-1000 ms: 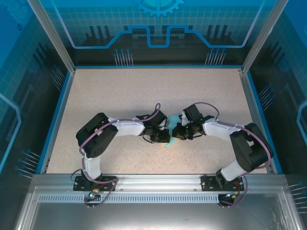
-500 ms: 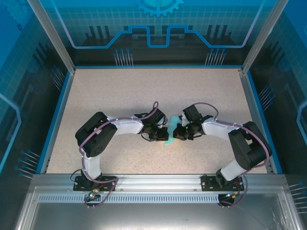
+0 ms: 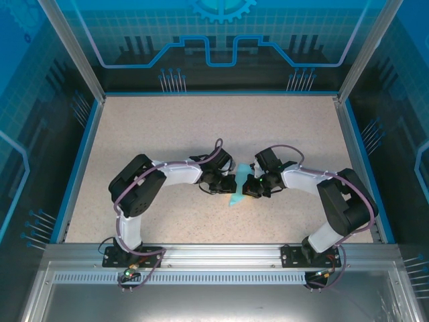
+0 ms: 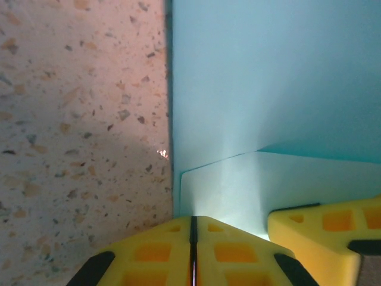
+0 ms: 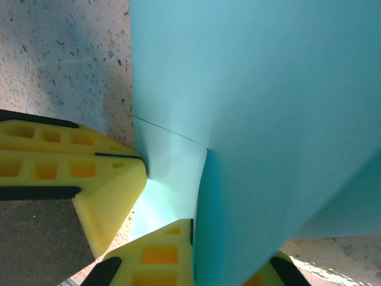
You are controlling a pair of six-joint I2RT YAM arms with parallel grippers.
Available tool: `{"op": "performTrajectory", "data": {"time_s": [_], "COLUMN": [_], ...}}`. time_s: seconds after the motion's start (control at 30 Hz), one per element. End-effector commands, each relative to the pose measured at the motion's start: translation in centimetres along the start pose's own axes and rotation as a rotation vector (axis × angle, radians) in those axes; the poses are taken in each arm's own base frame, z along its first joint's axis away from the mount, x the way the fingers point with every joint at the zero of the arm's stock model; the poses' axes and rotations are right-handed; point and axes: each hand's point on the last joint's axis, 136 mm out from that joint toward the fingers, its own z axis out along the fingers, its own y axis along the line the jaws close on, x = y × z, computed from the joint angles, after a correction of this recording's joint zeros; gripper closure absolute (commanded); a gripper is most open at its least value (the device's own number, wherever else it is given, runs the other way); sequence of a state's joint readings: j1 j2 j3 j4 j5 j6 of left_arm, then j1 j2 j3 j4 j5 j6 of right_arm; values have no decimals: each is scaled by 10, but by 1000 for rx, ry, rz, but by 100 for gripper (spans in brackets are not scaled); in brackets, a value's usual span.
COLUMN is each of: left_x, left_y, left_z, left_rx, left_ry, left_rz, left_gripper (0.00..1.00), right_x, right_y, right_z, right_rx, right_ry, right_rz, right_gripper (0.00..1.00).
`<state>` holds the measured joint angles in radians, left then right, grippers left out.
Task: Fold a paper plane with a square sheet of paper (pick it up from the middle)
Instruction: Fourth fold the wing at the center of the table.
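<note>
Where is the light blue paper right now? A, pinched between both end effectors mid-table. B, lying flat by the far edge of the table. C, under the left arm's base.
A: from above, the light-blue paper sits between the left end effector and the right end effector, both shut on it.

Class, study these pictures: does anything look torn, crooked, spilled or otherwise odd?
Nothing is torn or spilled. The light-blue paper is folded over and pinched by the left hand and right hand, close together over the speckled table. One small inner flap has a slanting edge, which looks slightly askew.
</note>
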<state>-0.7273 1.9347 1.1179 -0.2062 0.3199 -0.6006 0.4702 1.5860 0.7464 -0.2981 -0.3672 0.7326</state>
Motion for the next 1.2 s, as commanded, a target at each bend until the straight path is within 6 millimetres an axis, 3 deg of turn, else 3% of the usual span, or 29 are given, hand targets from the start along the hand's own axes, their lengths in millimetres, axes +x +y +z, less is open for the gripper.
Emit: {"op": "performTrajectory", "data": {"time_s": [0.0, 0.43, 0.73, 1.17], "left_x": [1, 5, 6, 5], "left_y": [10, 21, 21, 19], "left_z": [5, 13, 13, 13], "left_rx": [-35, -74, -76, -67], "left_ry": [25, 51, 54, 50], "left_rz": [2, 9, 17, 21], "left_gripper": [90, 90, 91, 91], "right_x": [-3, -9, -10, -18], "right_y": [2, 19, 21, 27], "right_z": [-3, -18, -27, -24], "right_rx": [-2, -62, -49, -60], "right_ry": [6, -27, -39, -34], "right_rz": [2, -6, -18, -23], "right_gripper": [93, 82, 82, 85]}}
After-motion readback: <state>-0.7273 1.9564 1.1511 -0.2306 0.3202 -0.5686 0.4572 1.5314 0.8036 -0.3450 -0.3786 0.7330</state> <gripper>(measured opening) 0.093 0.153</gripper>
